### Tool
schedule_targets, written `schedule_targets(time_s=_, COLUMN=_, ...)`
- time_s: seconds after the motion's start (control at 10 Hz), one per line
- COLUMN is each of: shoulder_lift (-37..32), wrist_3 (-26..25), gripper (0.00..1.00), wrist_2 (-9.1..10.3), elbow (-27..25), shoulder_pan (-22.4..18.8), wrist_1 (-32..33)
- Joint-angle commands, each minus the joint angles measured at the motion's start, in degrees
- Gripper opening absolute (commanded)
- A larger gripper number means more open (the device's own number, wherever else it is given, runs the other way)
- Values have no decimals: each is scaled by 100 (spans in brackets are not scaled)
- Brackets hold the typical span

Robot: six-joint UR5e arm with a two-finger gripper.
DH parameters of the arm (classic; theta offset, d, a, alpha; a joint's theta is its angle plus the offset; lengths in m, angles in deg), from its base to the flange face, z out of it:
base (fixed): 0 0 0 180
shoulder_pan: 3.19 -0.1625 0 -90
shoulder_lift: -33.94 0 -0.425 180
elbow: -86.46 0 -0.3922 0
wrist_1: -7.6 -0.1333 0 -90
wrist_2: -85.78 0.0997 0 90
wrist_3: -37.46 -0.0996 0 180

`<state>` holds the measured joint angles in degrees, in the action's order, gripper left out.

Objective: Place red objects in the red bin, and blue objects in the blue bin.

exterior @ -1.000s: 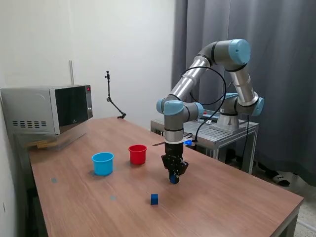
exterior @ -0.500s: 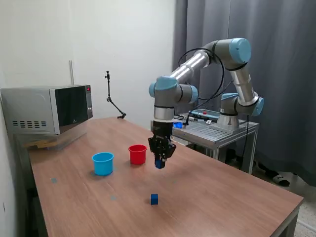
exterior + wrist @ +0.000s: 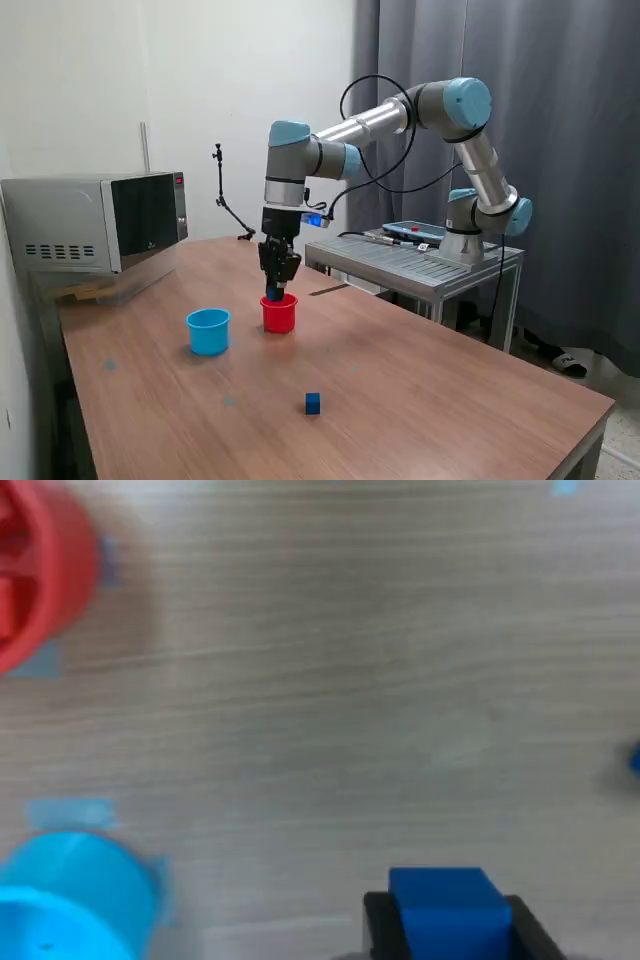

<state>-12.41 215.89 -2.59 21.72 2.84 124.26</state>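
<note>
My gripper [image 3: 274, 288] is shut on a dark blue cube [image 3: 271, 294] and holds it in the air. In the exterior view it hangs high over the table, in front of the red cup [image 3: 279, 314]. In the wrist view the held cube [image 3: 445, 898] sits between the black fingers [image 3: 378, 922], with bare wood under it. The red cup [image 3: 40, 580] and the light-blue cup [image 3: 70, 900] lie off to one side. The light-blue cup [image 3: 208, 331] stands at the red cup's left in the exterior view. A second blue cube [image 3: 313, 403] lies on the table. No red cubes show clearly.
A microwave [image 3: 95, 222] stands at the exterior view's far left on the wooden table [image 3: 450, 400]. A metal cart [image 3: 420, 258] stands behind the table at the right. A thin black stand [image 3: 228, 205] is at the table's back edge.
The arm has swung towards the exterior view's left and risen, carrying the blue cube from near the table's middle to high over bare table. The loose blue cube has not moved.
</note>
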Motion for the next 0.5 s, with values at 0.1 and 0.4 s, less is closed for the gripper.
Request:
schedule_targets(time_s=0.1, shoulder_lift=205, wrist_3=25, gripper=0, wrist_2=13, elbow=540, shoulder_pan=364, wrist_1=-152)
schedule_targets(time_s=0.4, shoulder_lift=600, wrist_3=-1, gripper=0, wrist_2=13, elbow=1041, shoulder_pan=461, wrist_1=-538)
